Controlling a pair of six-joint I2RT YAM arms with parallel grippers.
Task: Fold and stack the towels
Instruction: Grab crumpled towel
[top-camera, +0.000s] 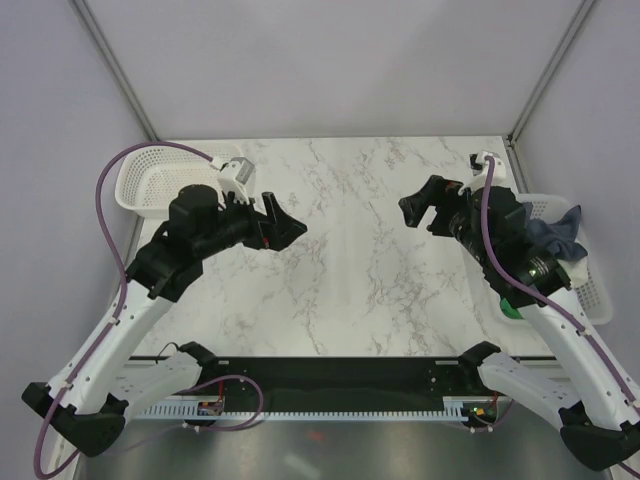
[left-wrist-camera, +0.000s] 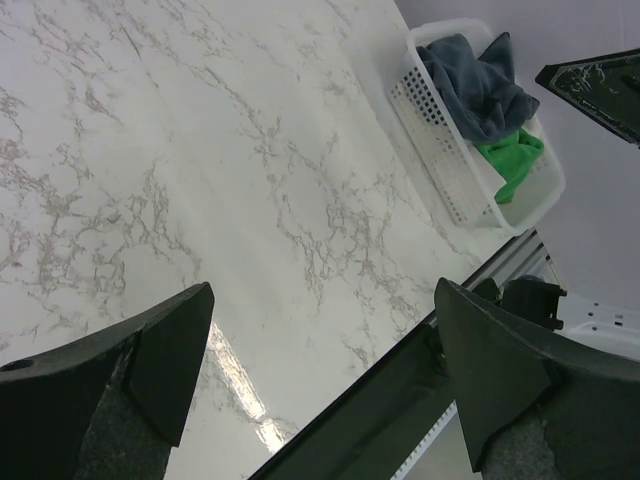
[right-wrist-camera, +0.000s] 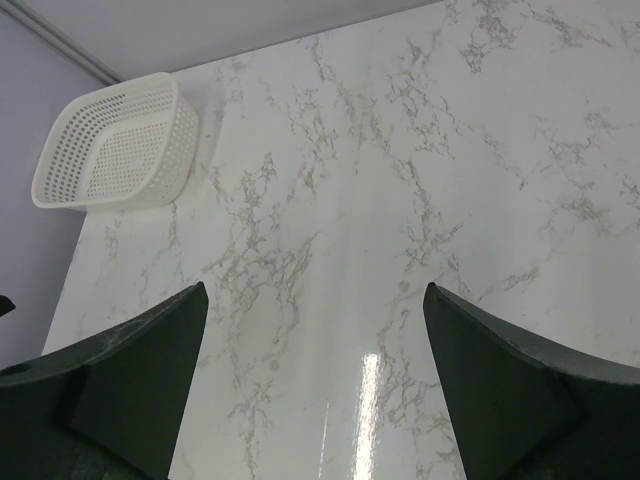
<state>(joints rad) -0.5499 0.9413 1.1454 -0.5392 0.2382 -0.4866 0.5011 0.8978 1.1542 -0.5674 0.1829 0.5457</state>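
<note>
L basket (top-camera: 150, 168) at far-left edge. L gripper (top-camera: 285, 222) & R gripper (top-camera: 418, 210): both wide open, holding nothing. Crumpled in R basket (top-camera: 603, 300): navy towel (top-camera: 558, 232), green towel (left-wrist-camera: 510, 160). Folding not begun; next, R arm must reach in & pinch one.

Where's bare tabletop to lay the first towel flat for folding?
The marble tabletop is bare from the left mesh basket across to the right mesh basket. Crowded only inside that one: navy towel and green towel bunched together.
</note>
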